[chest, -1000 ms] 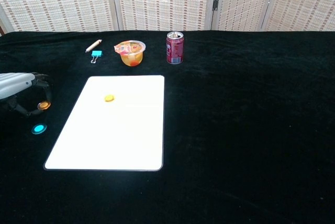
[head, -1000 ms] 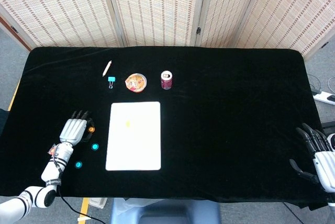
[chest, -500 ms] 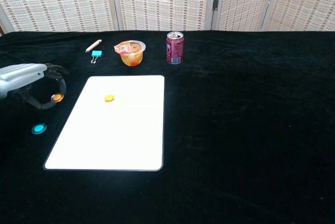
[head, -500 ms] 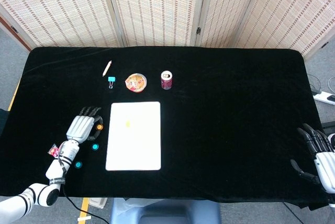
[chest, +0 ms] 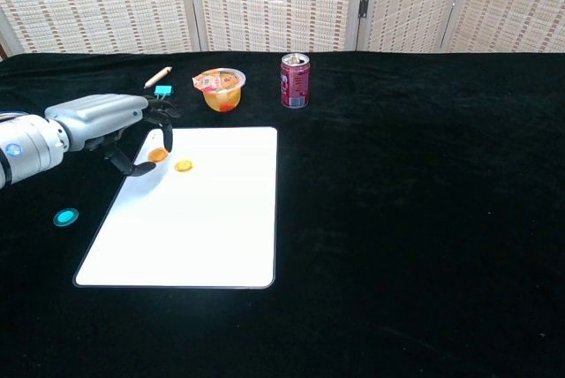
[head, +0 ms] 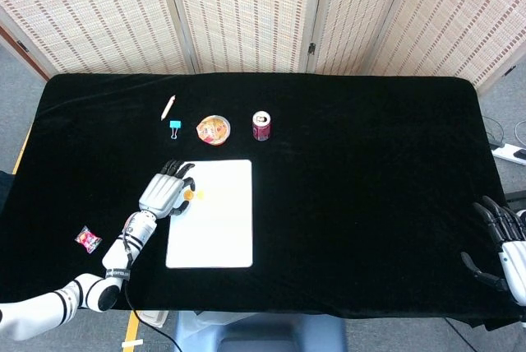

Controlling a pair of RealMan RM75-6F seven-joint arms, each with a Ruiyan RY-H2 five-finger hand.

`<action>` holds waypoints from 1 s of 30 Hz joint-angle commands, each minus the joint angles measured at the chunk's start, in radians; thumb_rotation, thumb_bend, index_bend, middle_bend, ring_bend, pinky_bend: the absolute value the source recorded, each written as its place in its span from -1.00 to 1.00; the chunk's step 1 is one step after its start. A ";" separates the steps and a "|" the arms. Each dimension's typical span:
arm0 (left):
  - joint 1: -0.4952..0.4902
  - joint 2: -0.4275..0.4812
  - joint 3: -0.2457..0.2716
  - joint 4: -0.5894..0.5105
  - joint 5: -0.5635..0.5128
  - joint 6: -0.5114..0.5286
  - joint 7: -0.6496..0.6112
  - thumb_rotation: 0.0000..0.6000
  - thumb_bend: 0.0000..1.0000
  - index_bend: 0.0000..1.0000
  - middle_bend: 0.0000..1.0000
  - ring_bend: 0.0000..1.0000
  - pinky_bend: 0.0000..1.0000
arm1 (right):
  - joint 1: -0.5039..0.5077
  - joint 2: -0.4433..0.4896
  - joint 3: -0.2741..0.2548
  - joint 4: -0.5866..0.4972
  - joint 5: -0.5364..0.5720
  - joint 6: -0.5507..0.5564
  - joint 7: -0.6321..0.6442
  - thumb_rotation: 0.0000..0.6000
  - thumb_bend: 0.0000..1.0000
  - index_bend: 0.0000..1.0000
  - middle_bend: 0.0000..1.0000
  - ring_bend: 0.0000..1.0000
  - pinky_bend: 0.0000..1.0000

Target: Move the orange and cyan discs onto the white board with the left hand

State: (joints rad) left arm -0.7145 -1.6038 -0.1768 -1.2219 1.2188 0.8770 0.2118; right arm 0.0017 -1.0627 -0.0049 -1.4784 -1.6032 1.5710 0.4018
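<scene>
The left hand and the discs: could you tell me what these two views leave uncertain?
- Head view: left hand covers the cyan discs; orange disc plainly shows.
- Chest view: whether the orange disc rests on the white board or is pinched is unclear.
- Head view: right hand cut by the frame edge.

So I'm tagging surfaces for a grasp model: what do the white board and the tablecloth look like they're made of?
White board: seemingly rigid plastic or coated panel, smooth, evenly bright, rounded corners. Tablecloth: black fabric, likely velvet-like, matte with faint mottled nap and no glare.
</scene>
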 commanded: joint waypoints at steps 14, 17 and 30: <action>-0.015 -0.030 0.003 0.053 -0.058 -0.022 0.020 1.00 -0.10 -0.04 -0.73 -1.00 -1.00 | 0.000 -0.001 0.002 0.003 0.002 -0.003 0.002 1.00 -0.23 -1.00 -1.00 -1.00 -1.00; -0.014 -0.030 0.005 0.055 -0.061 -0.022 0.019 1.00 -0.11 -0.13 -0.73 -1.00 -1.00 | -0.002 -0.001 0.001 0.003 0.004 -0.003 0.001 1.00 -0.23 -1.00 -1.00 -1.00 -1.00; 0.054 0.063 0.026 -0.035 -0.013 0.077 -0.054 1.00 -0.12 -0.34 -0.73 -1.00 -1.00 | -0.001 0.005 0.005 -0.010 -0.003 0.003 -0.006 1.00 -0.23 -1.00 -1.00 -1.00 -1.00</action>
State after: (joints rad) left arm -0.6772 -1.5590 -0.1577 -1.2434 1.1941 0.9359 0.1747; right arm 0.0006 -1.0578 0.0002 -1.4883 -1.6061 1.5742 0.3957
